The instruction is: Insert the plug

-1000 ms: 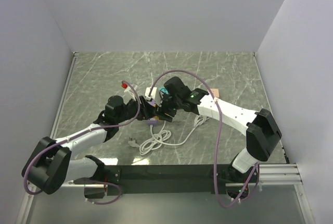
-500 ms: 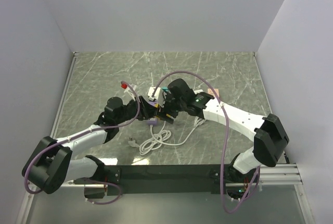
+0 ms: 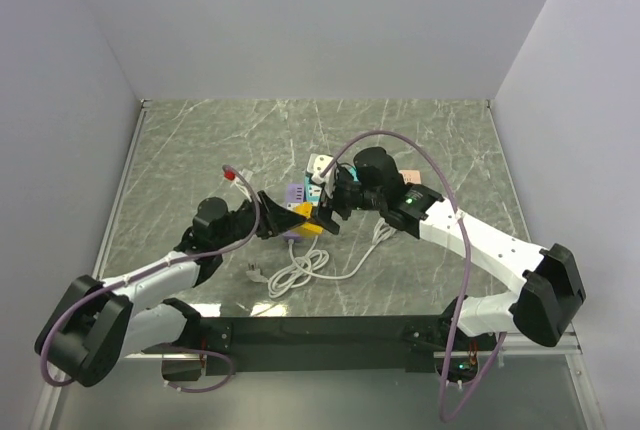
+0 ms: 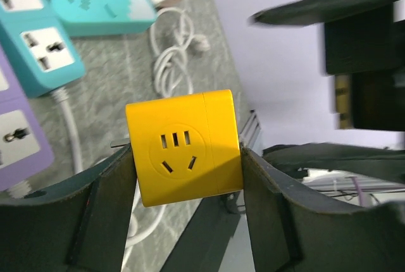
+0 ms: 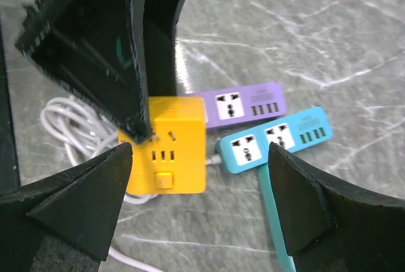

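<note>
A yellow cube adapter [image 4: 183, 145] with socket holes on its face is clamped between the fingers of my left gripper [image 4: 188, 164], and a thin metal prong shows at its left side. From above, the yellow cube [image 3: 309, 219] hangs just in front of a purple power strip [image 3: 296, 193], with my left gripper [image 3: 300, 218] shut on it. My right gripper [image 5: 201, 158] stands wide open over the yellow cube [image 5: 168, 155], touching nothing. Beyond it lie the purple strip [image 5: 243, 104] and a teal strip [image 5: 275, 139].
A coiled white cable [image 3: 300, 270] with a loose plug [image 3: 255, 271] lies near the front. A white strip [image 3: 318, 163] and a pink-ended one [image 3: 410, 178] sit behind the grippers. White walls stand on three sides, and a black rail [image 3: 330, 330] runs along the near edge.
My right gripper has opened, let go of the yellow cube and risen. The left gripper keeps hold of the cube, which now shows clearly.
</note>
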